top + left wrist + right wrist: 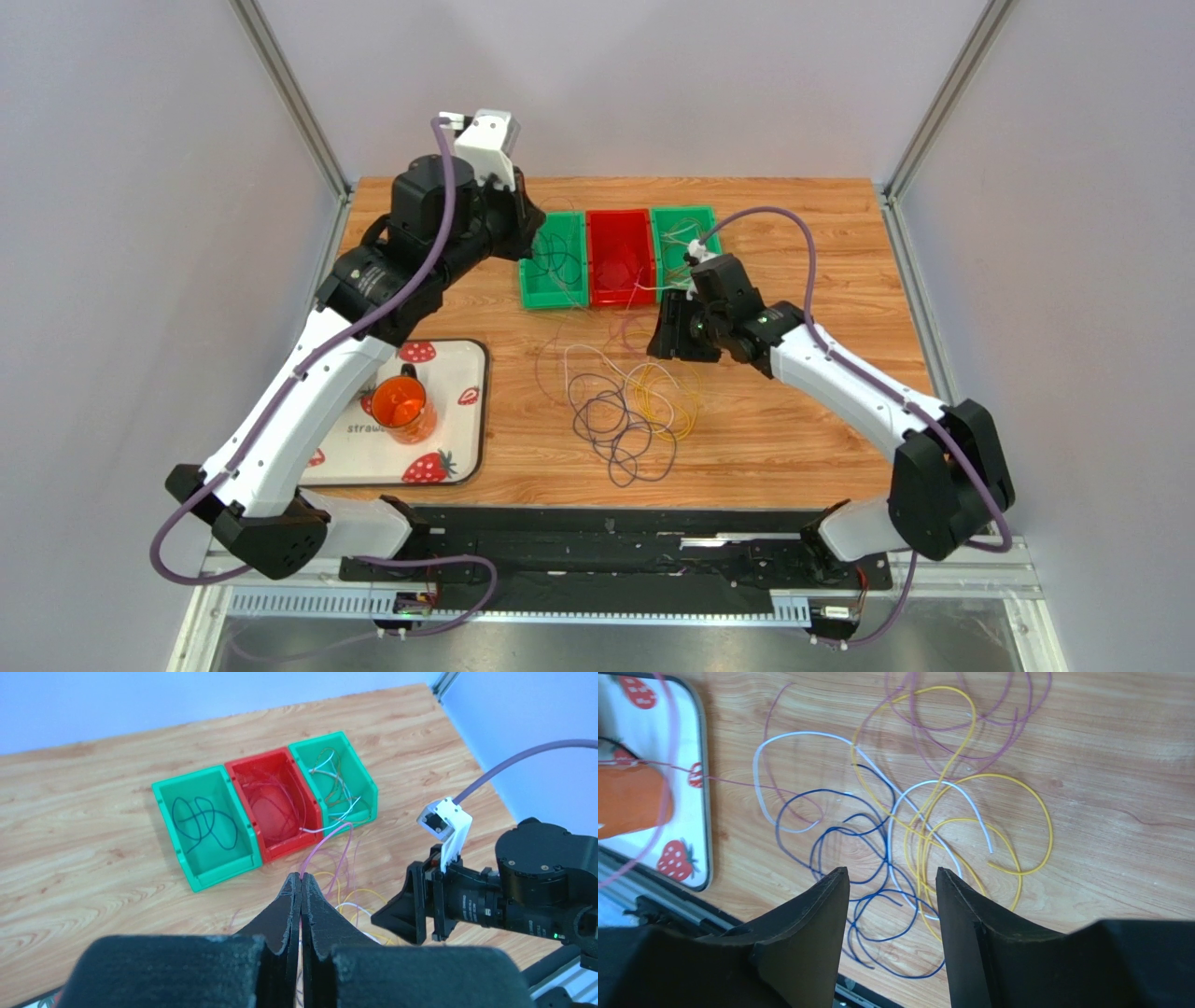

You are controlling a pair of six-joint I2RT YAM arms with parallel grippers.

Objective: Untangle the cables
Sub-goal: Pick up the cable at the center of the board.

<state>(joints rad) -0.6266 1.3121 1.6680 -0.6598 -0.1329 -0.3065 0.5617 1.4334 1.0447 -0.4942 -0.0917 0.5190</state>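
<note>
A loose tangle of thin cables (627, 406) lies on the wooden table in front of the bins. In the right wrist view I see yellow cables (1018, 791), dark blue cables (829, 829), white cables (801, 736) and pale purple cables (990, 721) looped over one another. My right gripper (668, 336) (889, 873) hangs open just above the tangle, with nothing between its fingers. My left gripper (525, 228) (301, 880) is raised near the bins and shut on a pink-purple cable (324, 842), which runs from its tips toward the red bin.
Three bins stand in a row at the back: a green bin (224, 871) with a dark cable, a red bin (291, 847) with reddish cables, and a green bin (368, 794) with light cables. A strawberry tray (463, 420) with an orange cup (401, 406) sits left.
</note>
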